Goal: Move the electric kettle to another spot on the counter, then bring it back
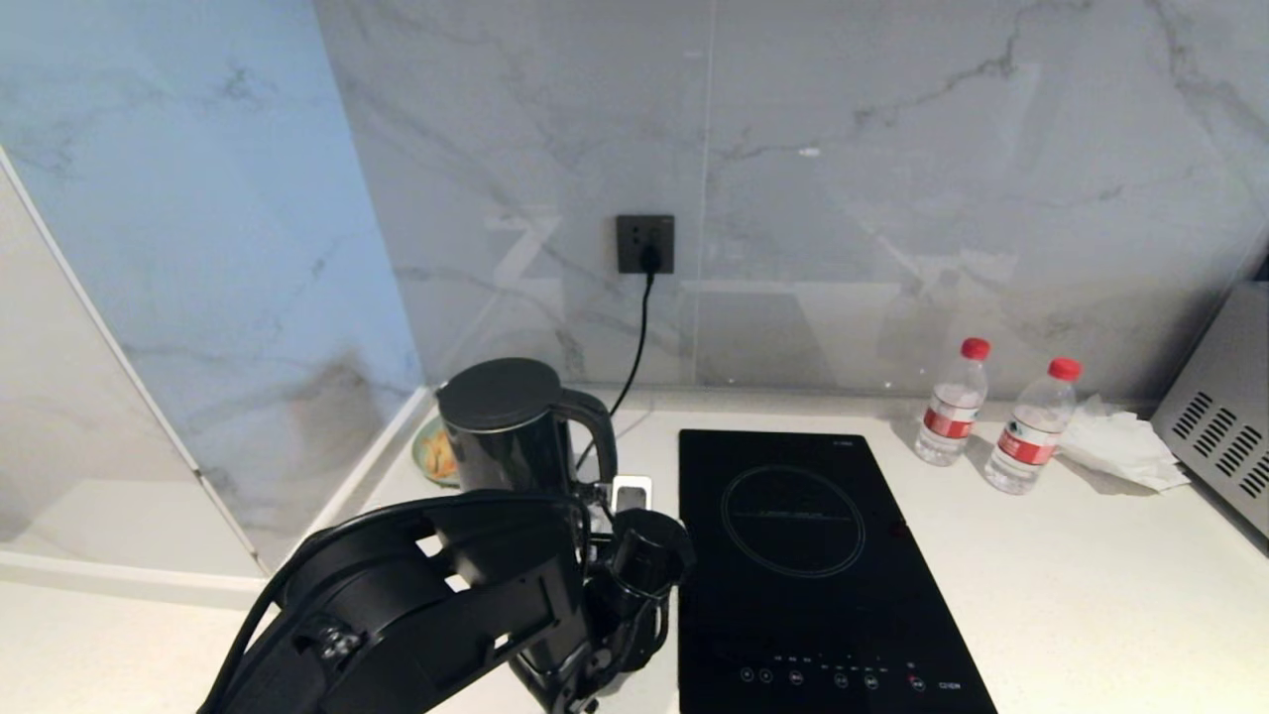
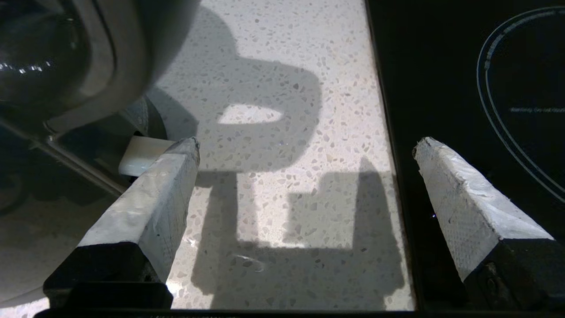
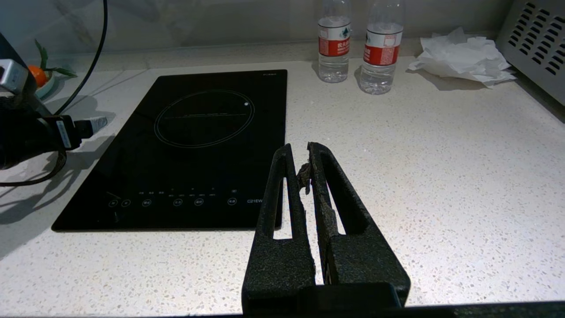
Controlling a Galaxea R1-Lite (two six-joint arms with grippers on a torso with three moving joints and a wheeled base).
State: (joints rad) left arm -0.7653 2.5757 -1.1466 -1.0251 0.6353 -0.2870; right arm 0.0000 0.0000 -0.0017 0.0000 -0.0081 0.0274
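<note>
The electric kettle (image 1: 506,426) stands at the back left of the counter (image 1: 1041,595), its loop handle turned toward the hob (image 1: 803,555). My left arm (image 1: 426,595) reaches in front of it and hides its lower part. In the left wrist view the left gripper (image 2: 306,145) is open over bare counter (image 2: 287,88) with nothing between its fingers. One taped finger (image 2: 150,198) lies beside the kettle's pale switch (image 2: 141,154), the other (image 2: 463,198) over the hob's edge. The kettle's handle (image 2: 119,53) is off to the side of the gap. My right gripper (image 3: 300,150) is shut and empty, over the counter in front of the hob's corner.
A black cord runs from the wall socket (image 1: 644,243) down behind the kettle. A small dish with an orange (image 1: 436,451) sits in the corner. Two water bottles (image 1: 952,402) (image 1: 1031,426), a crumpled tissue (image 1: 1120,446) and a grey appliance (image 1: 1219,446) stand at the back right.
</note>
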